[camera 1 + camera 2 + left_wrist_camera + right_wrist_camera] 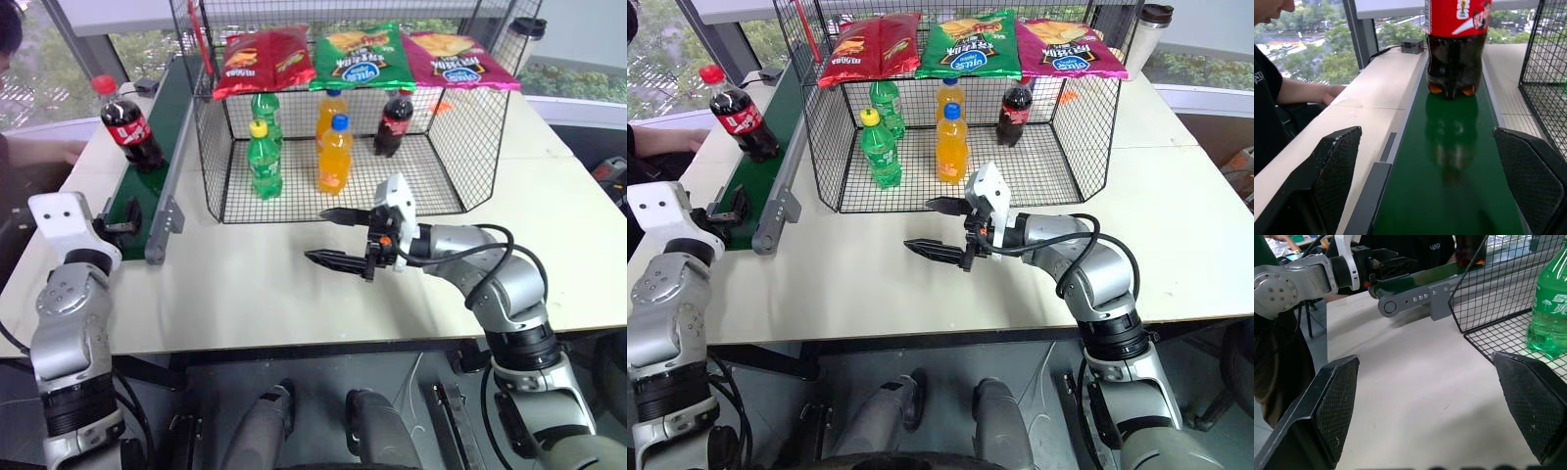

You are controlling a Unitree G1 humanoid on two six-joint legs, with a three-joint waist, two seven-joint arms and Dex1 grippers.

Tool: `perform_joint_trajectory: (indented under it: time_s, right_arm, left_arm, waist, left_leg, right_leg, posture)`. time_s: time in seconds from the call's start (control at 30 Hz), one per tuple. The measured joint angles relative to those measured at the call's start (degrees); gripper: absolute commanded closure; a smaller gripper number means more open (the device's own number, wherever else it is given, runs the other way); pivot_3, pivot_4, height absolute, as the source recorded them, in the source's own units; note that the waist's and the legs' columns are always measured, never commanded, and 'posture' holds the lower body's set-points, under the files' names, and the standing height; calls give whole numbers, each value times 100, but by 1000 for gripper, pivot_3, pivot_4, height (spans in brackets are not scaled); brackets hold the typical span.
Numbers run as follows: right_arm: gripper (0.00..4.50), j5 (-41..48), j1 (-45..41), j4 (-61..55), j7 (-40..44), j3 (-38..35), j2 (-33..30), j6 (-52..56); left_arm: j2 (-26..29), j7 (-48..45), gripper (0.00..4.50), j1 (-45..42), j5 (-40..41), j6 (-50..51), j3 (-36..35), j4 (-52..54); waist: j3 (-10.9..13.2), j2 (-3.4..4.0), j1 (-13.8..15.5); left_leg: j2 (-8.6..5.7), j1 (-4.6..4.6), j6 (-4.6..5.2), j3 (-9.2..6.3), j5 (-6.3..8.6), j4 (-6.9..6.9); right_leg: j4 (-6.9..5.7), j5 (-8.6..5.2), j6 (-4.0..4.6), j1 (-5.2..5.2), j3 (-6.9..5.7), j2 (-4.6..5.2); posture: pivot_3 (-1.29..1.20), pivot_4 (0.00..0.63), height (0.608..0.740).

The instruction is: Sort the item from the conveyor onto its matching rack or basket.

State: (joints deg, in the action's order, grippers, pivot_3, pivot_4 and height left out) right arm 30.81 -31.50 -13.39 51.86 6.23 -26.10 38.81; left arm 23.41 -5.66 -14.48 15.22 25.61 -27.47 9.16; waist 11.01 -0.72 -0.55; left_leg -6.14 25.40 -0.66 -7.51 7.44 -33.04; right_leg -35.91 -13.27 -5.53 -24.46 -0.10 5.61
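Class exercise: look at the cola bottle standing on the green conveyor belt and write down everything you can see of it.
The cola bottle is small, of clear plastic by its look, filled with dark brown liquid, with a red cap and a red label bearing white marks. It stands upright on the dark green conveyor belt, resting on its lobed base, which the belt's shiny surface reflects. Nothing else touches it. The black wire cage stands beside the belt. The left pincer is open, at the belt's near end, pointing at the bottle and short of it.
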Motion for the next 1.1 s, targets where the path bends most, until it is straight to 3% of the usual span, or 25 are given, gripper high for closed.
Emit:
perform_joint_trajectory:
  time_s: [0.6,0.77,1.0,1.1]
  right_arm:
    - [35,-35,65,-46,-134,2,-36,-39]
    - [0,-77,65,-46,-171,2,-48,-40]
    - [0,-76,65,-64,-193,2,-125,-34]
    - [0,-64,63,-123,-206,-1,-171,11]
  left_arm:
    - [-3,84,0,-207,-191,-244,397,-353]
    - [-148,-117,1553,-107,-58,-529,399,-334]
    - [-202,-469,1564,-291,819,-180,365,-2]
    - [56,-740,1564,-591,1052,35,447,88]
  waist:
    - [0,0,-5]
    - [0,0,11]
    - [4,-8,0]
    - [6,-11,-7]
  left_leg:
    - [0,0,0,1,0,0]
    - [-1,0,0,0,0,0]
    - [-1,3,0,-2,0,-2]
    - [0,3,0,-2,0,-2]
  right_leg:
    - [-1,1,0,0,0,-1]
    - [0,1,0,1,0,1]
    - [1,0,-1,0,-2,0]
    - [-1,1,0,-1,-3,-3]
  posture:
    - [0,150,738]
    - [0,150,738]
    - [0,150,738]
    - [0,150,738]
